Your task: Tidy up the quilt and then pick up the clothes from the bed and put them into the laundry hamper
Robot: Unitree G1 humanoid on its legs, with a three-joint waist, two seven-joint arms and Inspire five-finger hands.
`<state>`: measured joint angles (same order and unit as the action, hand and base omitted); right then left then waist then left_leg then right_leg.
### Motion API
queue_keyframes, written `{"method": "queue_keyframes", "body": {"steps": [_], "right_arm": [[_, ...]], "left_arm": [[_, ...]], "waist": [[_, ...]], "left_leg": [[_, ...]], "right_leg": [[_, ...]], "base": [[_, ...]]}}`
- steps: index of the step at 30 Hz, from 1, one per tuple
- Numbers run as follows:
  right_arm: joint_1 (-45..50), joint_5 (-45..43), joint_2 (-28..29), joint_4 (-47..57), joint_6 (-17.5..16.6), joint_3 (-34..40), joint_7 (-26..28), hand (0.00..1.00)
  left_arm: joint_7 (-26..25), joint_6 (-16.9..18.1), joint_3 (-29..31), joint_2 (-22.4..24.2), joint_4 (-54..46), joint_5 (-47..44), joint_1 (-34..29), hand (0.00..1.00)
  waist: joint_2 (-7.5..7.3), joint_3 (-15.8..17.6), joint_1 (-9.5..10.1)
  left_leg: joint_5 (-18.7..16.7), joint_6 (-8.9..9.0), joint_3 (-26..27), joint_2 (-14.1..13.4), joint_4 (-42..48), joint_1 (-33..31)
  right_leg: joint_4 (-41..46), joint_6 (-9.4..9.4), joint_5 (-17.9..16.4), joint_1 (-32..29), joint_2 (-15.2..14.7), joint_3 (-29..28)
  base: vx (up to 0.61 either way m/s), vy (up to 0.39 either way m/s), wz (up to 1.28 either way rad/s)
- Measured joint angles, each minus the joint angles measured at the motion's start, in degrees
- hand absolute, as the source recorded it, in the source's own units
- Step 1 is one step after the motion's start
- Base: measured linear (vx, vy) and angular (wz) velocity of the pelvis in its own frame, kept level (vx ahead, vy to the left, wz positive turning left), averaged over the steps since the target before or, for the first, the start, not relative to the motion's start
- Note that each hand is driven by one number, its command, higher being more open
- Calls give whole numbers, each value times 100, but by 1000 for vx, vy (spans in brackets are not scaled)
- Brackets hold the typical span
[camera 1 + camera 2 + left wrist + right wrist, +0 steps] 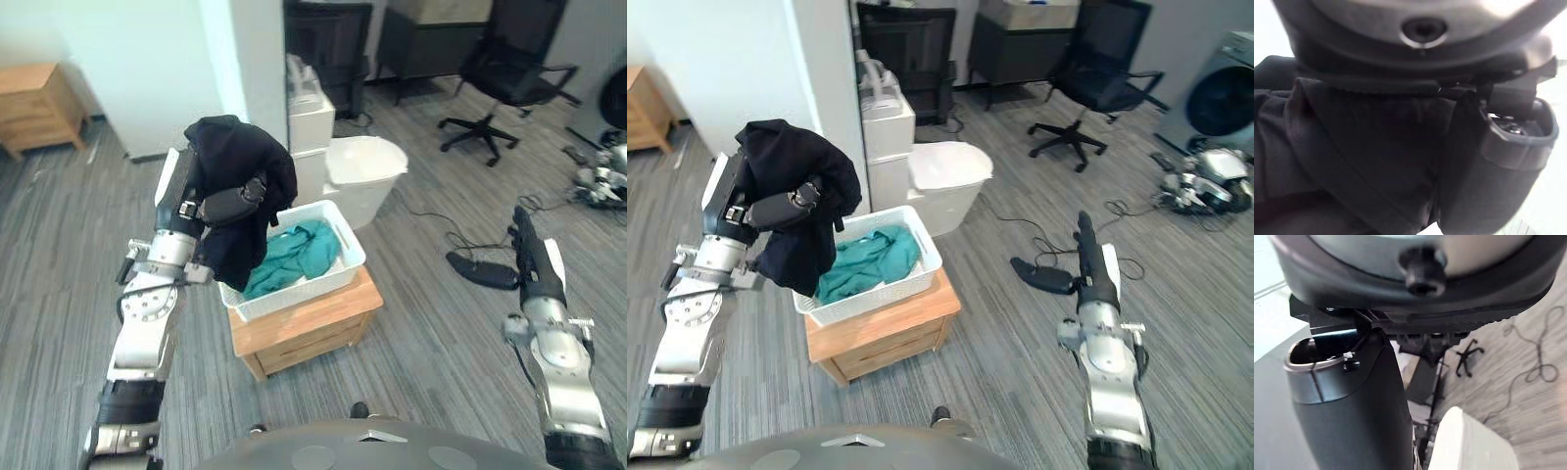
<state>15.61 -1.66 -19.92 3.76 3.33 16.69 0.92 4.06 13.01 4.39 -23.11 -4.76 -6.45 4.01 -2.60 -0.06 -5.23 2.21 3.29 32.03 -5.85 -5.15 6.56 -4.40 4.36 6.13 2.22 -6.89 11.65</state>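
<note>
1. Now the left hand (233, 203) grips a black garment (235, 147) – thumb across the cloth – over the white laundry hamper's (294, 294) left edge.
2. A teal garment (299, 253) lies in the hamper, on a wooden stand (304, 333).
3. Right hand (534, 259) – fingers straight, empty.

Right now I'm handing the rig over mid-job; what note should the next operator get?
Left hand: shut on the dark garment, held over the left rim of the white hamper.
Right hand: open, empty, out over the floor to the right.
Done: teal garment lies in the hamper, which sits on a wooden stand.
To do: lower and release the dark garment into the hamper.
</note>
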Motion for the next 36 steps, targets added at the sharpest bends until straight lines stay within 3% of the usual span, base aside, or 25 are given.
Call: {"method": "queue_keyframes", "body": {"steps": [5,7,10,12,16,19,20,24,27,32,36], "right_arm": [[720,-231,167,-166,-268,458,437,100],[922,-413,247,-593,-449,545,717,100],[1082,-568,364,-1059,-646,571,938,100],[1291,-668,808,-1743,-902,625,1169,100],[1418,-657,1213,-2611,-1038,385,1197,100],[1512,-588,1579,-3300,-1043,-101,1087,100],[1472,-585,1672,-3572,-1048,-296,1072,100],[1401,-831,1747,-3957,-1433,-319,1055,100],[1220,-1047,1658,-4163,-1615,-321,1227,100],[1056,-1056,1544,-4393,-1780,-319,1411,100],[1051,-1048,1542,-4593,-1891,-237,1543,100]], "left_arm": [[-429,332,-64,-8,686,949,165,0],[-646,327,-194,-7,1294,1454,405,0],[-752,292,-288,-8,1791,1667,696,0],[-768,62,-306,22,2288,1672,923,0],[-963,-304,-394,155,2811,2217,1127,0],[-1148,-726,-616,360,3292,2564,1368,0],[-1220,-925,-682,408,3478,2771,1503,100],[-1389,-1527,-674,468,4109,2929,2038,100],[-1514,-1750,-506,457,4357,2799,2384,100],[-1607,-1730,-241,416,4358,2078,2707,100],[-1451,-1427,-58,224,4232,1577,2871,100]], "waist": [[118,-104,-168],[136,-204,-316],[130,-236,-359],[123,-240,-465],[108,-222,-620],[-29,-31,-653],[-96,117,-659],[-142,409,-644],[-134,568,-593],[-60,616,-419],[-30,635,-293]], "left_leg": [[-77,119,364,-85,1,190],[-107,157,468,-112,3,201],[-141,164,642,-129,3,198],[-175,205,1006,-175,1,184],[-155,229,1259,-182,1,-25],[-109,223,1329,-175,4,-214],[-98,202,1330,-171,4,-272],[-79,177,1328,-166,6,-578],[-69,170,1324,-186,28,-636],[-64,170,1286,-206,33,-610],[-92,172,1089,-251,28,-440]], "right_leg": [[2,-40,18,-2,106,-279],[2,-48,13,-30,132,-333],[23,-50,15,-123,157,-468],[54,-79,-6,-298,197,-670],[172,-94,-11,-664,203,-806],[285,-87,0,-940,208,-906],[338,-86,1,-1033,207,-927],[346,-36,130,-1376,210,-1020],[348,-4,199,-1449,230,-1034],[404,41,262,-1437,236,-1007],[438,39,259,-1178,233,-860]], "base": [[51,-21,-34],[43,-21,-21],[7,-7,-27],[-7,-11,-41],[-10,-16,-23],[-29,-8,-12],[-46,3,1],[-23,10,-5],[0,0,0],[1,6,4],[-12,13,24]]}}
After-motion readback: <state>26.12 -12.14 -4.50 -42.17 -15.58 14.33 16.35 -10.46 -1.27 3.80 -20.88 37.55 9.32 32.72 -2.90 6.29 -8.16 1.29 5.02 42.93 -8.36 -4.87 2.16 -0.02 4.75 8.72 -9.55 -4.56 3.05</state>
